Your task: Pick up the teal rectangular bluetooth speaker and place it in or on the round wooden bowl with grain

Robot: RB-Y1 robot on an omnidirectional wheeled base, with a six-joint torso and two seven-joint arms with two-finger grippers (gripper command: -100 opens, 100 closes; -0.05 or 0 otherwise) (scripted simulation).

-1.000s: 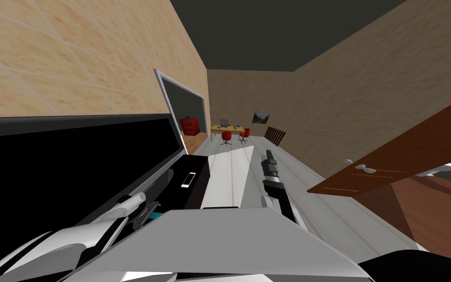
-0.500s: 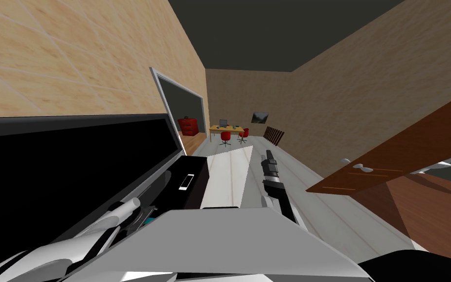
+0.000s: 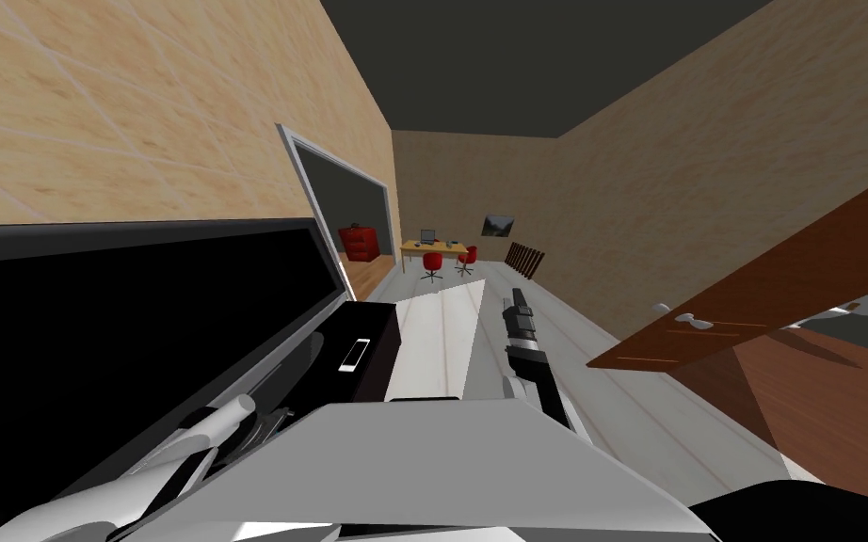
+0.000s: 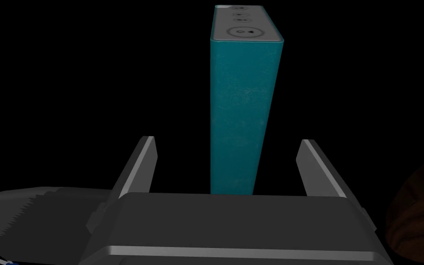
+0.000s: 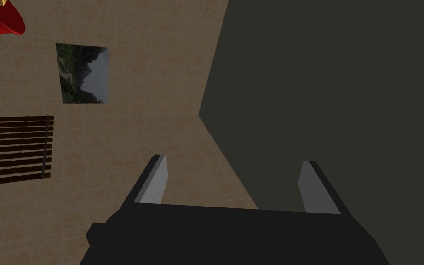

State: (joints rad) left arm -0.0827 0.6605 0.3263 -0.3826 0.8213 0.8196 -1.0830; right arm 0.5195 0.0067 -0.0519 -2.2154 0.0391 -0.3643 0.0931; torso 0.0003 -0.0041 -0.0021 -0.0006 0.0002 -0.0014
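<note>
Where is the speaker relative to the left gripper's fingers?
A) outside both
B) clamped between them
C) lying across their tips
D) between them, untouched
D: the speaker stands inside the open left gripper, with a gap showing to each of its fingers.

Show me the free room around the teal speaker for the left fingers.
Bare gaps run along both sides of the teal speaker, between it and the open left fingers. Past one finger, a dark brown rounded shape crowds the space.
</note>
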